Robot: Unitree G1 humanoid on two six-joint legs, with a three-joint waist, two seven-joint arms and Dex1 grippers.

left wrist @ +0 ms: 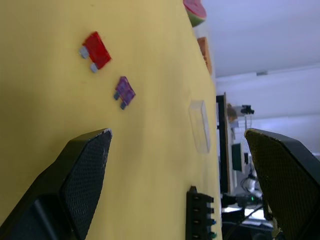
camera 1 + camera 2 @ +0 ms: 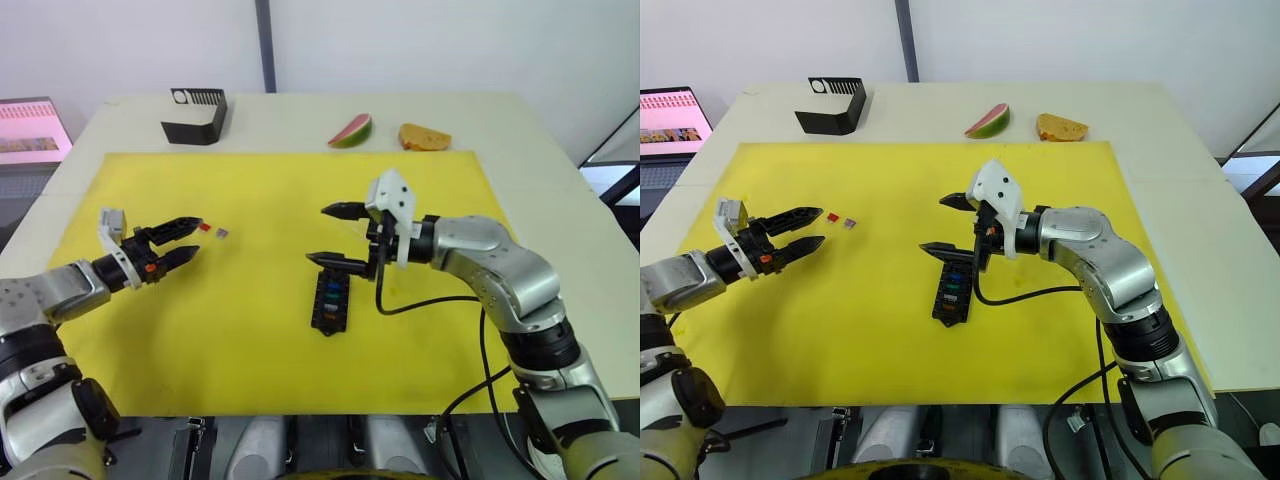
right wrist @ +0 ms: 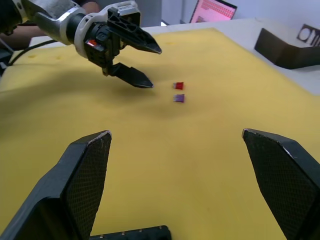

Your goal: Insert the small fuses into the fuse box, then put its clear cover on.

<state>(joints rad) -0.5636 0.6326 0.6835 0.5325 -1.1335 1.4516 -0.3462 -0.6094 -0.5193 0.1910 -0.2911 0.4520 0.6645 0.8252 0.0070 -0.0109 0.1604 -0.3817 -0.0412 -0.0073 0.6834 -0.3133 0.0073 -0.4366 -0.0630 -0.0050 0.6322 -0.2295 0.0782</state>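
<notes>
The left gripper (image 2: 186, 243) is spread wide and holds nothing, with the red fuse (image 2: 205, 227) and purple fuse (image 2: 222, 233) just beyond its fingertips. The right gripper (image 2: 335, 236) is also spread and empty, poised over the far end of the fuse box (image 2: 331, 298), which already carries several fuses; the clear cover (image 1: 200, 125) lies on the yellow mat (image 2: 260, 350) past that box.

- Looks like a robotics lab or test room.
- White desk (image 2: 1160, 130) under a yellow mat (image 2: 1060, 190), plain white walls.
- Laptop (image 2: 670, 120) alongside; toy food props (image 2: 988, 121), probably foam.
</notes>
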